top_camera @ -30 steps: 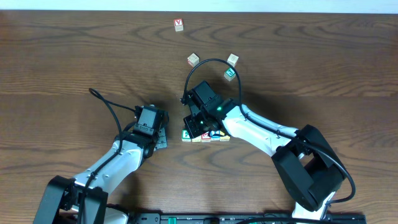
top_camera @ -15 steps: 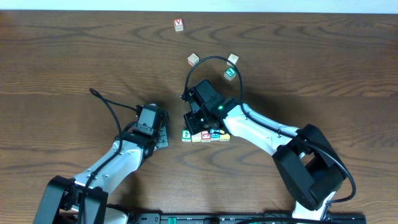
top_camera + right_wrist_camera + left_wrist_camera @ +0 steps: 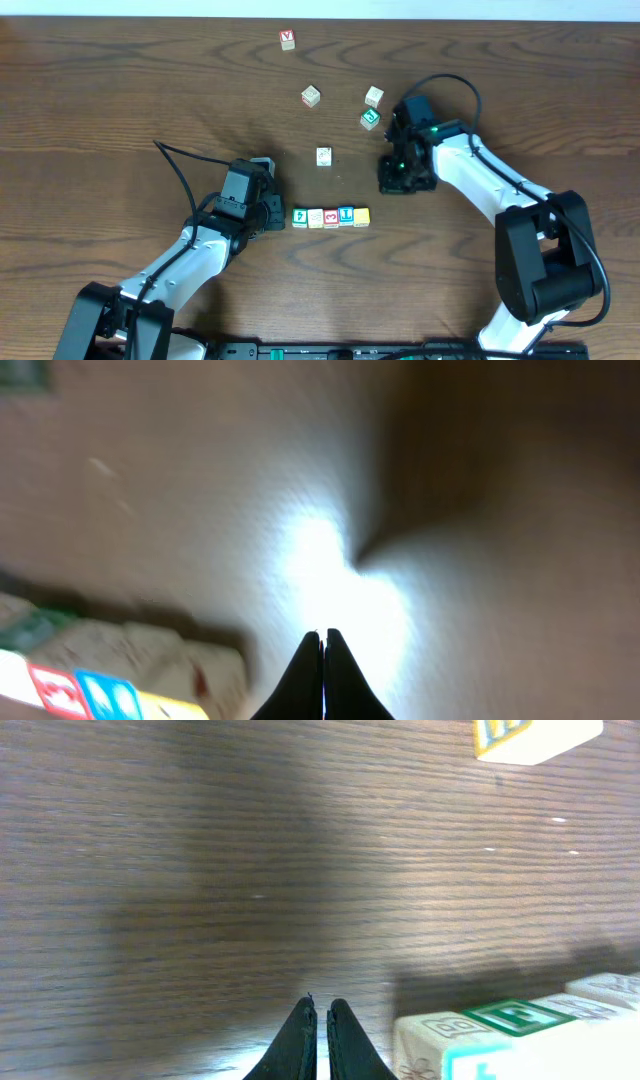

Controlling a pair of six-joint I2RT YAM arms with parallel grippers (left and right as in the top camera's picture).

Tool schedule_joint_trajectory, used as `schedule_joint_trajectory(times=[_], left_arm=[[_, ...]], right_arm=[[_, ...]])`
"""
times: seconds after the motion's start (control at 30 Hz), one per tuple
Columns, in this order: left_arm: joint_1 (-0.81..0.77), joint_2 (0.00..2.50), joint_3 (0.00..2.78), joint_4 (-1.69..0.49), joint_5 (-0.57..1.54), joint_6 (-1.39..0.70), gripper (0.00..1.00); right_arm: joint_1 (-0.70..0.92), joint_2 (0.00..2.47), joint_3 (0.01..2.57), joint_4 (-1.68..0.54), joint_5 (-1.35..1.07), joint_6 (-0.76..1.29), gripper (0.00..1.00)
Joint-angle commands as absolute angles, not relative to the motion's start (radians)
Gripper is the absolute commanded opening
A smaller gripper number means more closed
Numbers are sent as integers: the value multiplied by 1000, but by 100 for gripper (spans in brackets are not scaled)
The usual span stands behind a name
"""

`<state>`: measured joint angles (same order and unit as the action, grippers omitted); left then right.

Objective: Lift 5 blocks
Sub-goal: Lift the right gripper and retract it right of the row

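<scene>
Five blocks lie in a row on the table: green (image 3: 300,217), cream (image 3: 315,217), red with a "3" (image 3: 331,217), blue (image 3: 346,215) and yellow (image 3: 361,216). My left gripper (image 3: 278,216) is shut and empty, low over the table just left of the row's green end. In the left wrist view its tips (image 3: 321,1010) point past the green-topped block (image 3: 515,1017) on their right. My right gripper (image 3: 388,185) is shut and empty, up and to the right of the row. The blurred right wrist view shows its tips (image 3: 323,635) and the red (image 3: 55,690) and blue (image 3: 105,695) blocks at lower left.
A cube with a red "V" (image 3: 288,39) sits at the back. Loose cubes lie behind the row: a pale one (image 3: 311,95), another (image 3: 374,96), a green-faced one (image 3: 370,119) by the right wrist, and one (image 3: 324,156) just above the row.
My right arm has swung from over the row to the right and back, uncovering the row and a loose cube. My left gripper has shifted closer to the green end.
</scene>
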<state>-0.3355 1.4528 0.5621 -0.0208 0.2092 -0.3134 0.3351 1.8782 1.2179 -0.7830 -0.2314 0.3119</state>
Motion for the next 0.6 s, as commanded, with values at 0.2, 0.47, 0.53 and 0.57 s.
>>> schedule_joint_trajectory(times=[0.2, 0.47, 0.53, 0.57], left_arm=[[-331, 1449, 558, -24, 322, -316, 7], [-331, 1450, 558, -48, 322, -381, 8], [-331, 1450, 558, -59, 322, -402, 7], [-331, 1450, 558, -65, 322, -411, 7]], right_arm=[[342, 1857, 1227, -922, -237, 273, 1], [342, 1857, 1227, -955, -246, 273, 1], [342, 1857, 1227, -964, -257, 272, 1], [342, 1857, 1227, -967, -257, 273, 1]])
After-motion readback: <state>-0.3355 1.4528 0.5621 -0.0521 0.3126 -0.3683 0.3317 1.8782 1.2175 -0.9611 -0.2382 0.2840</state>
